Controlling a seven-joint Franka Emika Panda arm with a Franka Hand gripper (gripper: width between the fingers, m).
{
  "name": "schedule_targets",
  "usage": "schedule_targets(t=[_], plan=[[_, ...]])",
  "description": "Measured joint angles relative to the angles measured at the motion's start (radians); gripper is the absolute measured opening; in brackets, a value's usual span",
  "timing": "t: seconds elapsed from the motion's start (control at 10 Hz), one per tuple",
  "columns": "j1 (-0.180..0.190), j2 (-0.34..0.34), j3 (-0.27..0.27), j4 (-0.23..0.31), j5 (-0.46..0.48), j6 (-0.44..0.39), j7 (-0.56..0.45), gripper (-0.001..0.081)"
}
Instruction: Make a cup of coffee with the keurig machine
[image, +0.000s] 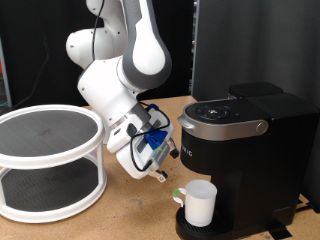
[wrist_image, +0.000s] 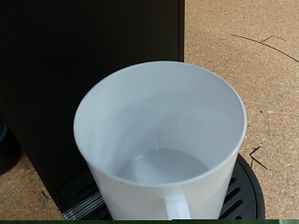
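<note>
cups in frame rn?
1. The cup stands on the keurig machine drip base, at the exterior view's bottom; the gripper is beside it. Others may be hidden.

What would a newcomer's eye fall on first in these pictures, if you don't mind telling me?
Probably the white robot arm bending down in the middle of the exterior view, its end effector close to the white cup at that view's bottom. The cup stands on the round drip base of the black coffee maker at the exterior view's right, and in the wrist view it looks empty. A white two-tier round shelf fills the exterior view's left.
</note>
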Motion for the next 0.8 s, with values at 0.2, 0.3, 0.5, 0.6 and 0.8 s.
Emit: schedule_targets(t=[0.2, 0.3, 0.5, 0.6, 0.8], plan=[[0.000, 0.008, 0.002, 0.002, 0.006, 0.009, -0.003, 0.0803], [0.000, 0.009, 0.000, -0.002, -0.002, 0.010, -0.005, 0.0803], [-0.007, -0.004, -0.007, -0.017, -0.035, 0.002, 0.003, 0.0803], [-0.012, -0.023, -0.011, -0.027, -0.054, -0.002, 0.018, 0.0803], [-0.022, -0.084, -0.017, -0.051, -0.133, -0.003, 0.100, 0.0803]])
